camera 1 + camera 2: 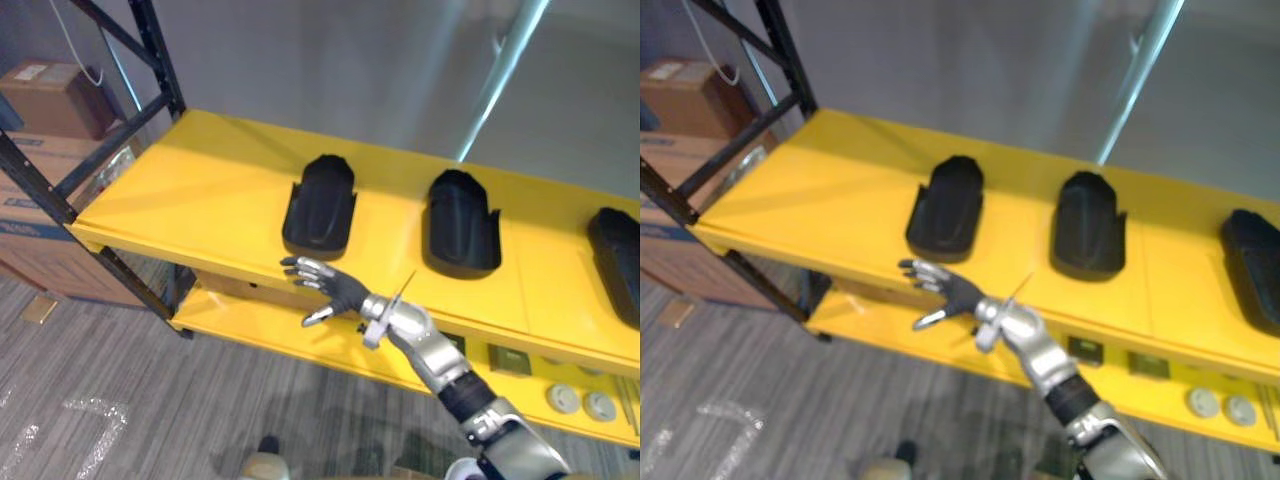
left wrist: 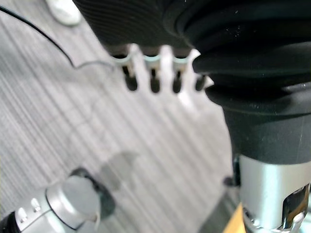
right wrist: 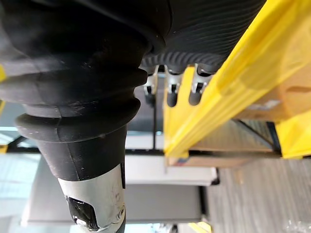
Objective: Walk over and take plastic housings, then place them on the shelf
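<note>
Three black plastic housings lie apart on the yellow top shelf (image 1: 190, 185): a left one (image 1: 320, 205), a middle one (image 1: 462, 225) and a right one (image 1: 618, 262) cut by the view's edge. My right hand (image 1: 328, 286) reaches in from the lower right, open and holding nothing, fingers spread. It hovers at the shelf's front edge, just below the left housing and apart from it. Its fingers (image 3: 172, 93) show beside the yellow shelf edge (image 3: 218, 97). My left hand (image 2: 154, 80) hangs over the grey floor with relaxed fingers, holding nothing.
A lower yellow shelf (image 1: 250, 322) carries round discs (image 1: 582, 402) and small square parts (image 1: 510, 360) at the right. Black shelf posts (image 1: 150, 50) rise at the left. Cardboard boxes (image 1: 40, 100) stand stacked beside the rack. Grey striped floor (image 1: 120, 400) lies in front.
</note>
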You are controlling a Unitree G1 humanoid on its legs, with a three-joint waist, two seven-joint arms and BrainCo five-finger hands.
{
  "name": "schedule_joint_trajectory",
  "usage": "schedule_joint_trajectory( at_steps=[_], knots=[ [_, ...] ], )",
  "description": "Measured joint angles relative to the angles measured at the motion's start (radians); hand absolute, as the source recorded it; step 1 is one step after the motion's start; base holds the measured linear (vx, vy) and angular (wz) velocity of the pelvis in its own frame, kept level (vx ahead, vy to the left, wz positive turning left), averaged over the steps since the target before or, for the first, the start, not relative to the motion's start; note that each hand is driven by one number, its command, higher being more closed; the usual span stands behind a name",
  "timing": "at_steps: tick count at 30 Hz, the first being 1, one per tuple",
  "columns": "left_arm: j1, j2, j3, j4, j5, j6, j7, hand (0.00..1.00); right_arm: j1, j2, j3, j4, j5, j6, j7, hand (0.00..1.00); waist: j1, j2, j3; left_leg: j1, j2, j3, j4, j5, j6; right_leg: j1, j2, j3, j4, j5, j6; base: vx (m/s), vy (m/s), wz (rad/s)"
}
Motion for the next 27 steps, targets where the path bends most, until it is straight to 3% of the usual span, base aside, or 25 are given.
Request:
schedule_joint_trajectory(
  at_steps=[5, 9, 14, 21, 27],
  knots=[
    [-0.003, 0.002, -0.026, -0.001, -0.005, 0.01, -0.047, 0.0, -0.021, 0.026, -0.034, 0.086, -0.057, -0.025, -0.083, 0.0, 0.004, 0.01, 0.014, -0.002, -0.005, -0.023, -0.012, 0.014, 0.0, 0.004, -0.003, -0.023, 0.004, -0.002, 0.003, -0.03, -0.014, 0.13],
    [-0.002, -0.001, -0.083, -0.001, -0.115, 0.032, -0.245, 0.0, -0.063, 0.032, -0.089, 0.146, -0.086, -0.066, -0.15, 0.0, 0.026, 0.021, 0.033, -0.006, -0.009, -0.032, -0.012, 0.018, 0.002, 0.003, -0.007, -0.027, 0.008, -0.002, 0.003, -0.01, -0.005, 0.05],
    [-0.001, -0.001, -0.147, -0.004, -0.214, 0.049, -0.395, 0.0, -0.098, 0.04, -0.128, 0.155, -0.088, -0.105, -0.173, 0.0, 0.026, 0.026, 0.038, -0.016, -0.02, -0.046, -0.011, 0.022, 0.007, 0.003, -0.018, -0.047, 0.011, -0.002, 0.005, 0.0, 0.0, 0.11],
    [0.0, -0.001, -0.158, -0.01, -0.219, 0.074, -0.463, 0.0, -0.111, 0.053, -0.13, 0.155, -0.088, -0.113, -0.184, 0.0, 0.032, 0.029, 0.04, -0.015, -0.024, -0.045, -0.01, 0.024, 0.009, 0.004, -0.023, -0.047, 0.016, -0.002, 0.005, 0.0, 0.0, 0.0],
    [0.002, 0.001, -0.185, -0.01, -0.218, 0.08, -0.472, 0.0, -0.145, 0.065, -0.13, 0.201, -0.089, -0.112, -0.177, 0.0, 0.042, 0.03, 0.041, -0.014, -0.03, -0.045, -0.011, 0.028, 0.014, 0.005, -0.029, -0.047, 0.018, 0.0, 0.007, -0.01, -0.002, 0.0]
  ],
)
